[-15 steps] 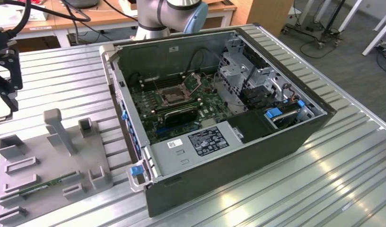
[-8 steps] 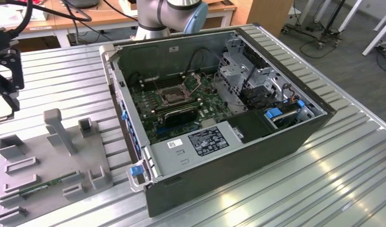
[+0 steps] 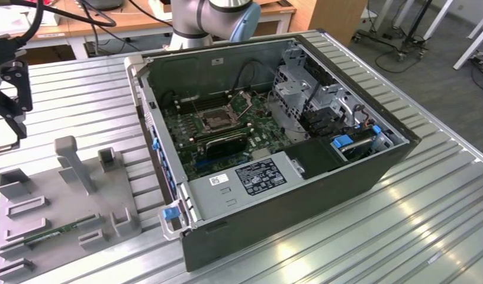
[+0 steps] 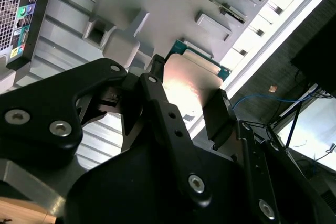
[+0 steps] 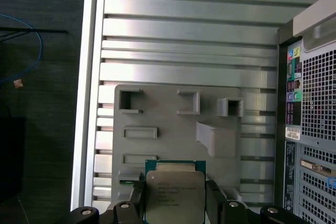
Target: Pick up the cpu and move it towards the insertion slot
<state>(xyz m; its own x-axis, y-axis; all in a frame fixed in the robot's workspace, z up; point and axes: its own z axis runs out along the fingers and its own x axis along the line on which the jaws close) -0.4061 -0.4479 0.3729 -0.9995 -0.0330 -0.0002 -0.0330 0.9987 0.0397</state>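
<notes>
The cpu, a flat square chip with a pale silvery face and green rim, sits clamped by two opposite edges in the gripper. The insertion slot, a dark-centred square socket in a silvery frame, lies face-up inside the open computer case, well apart from the chip.

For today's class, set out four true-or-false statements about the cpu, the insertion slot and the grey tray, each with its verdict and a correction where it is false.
1. The gripper holds the cpu between its fingers. True.
2. The cpu already sits in the insertion slot. False: it is in the gripper, outside the computer case.
3. The insertion slot lies on the green board inside the open computer case. True.
4. The grey tray stands at the exterior view's right of the computer case. False: it stands at that view's left.
</notes>
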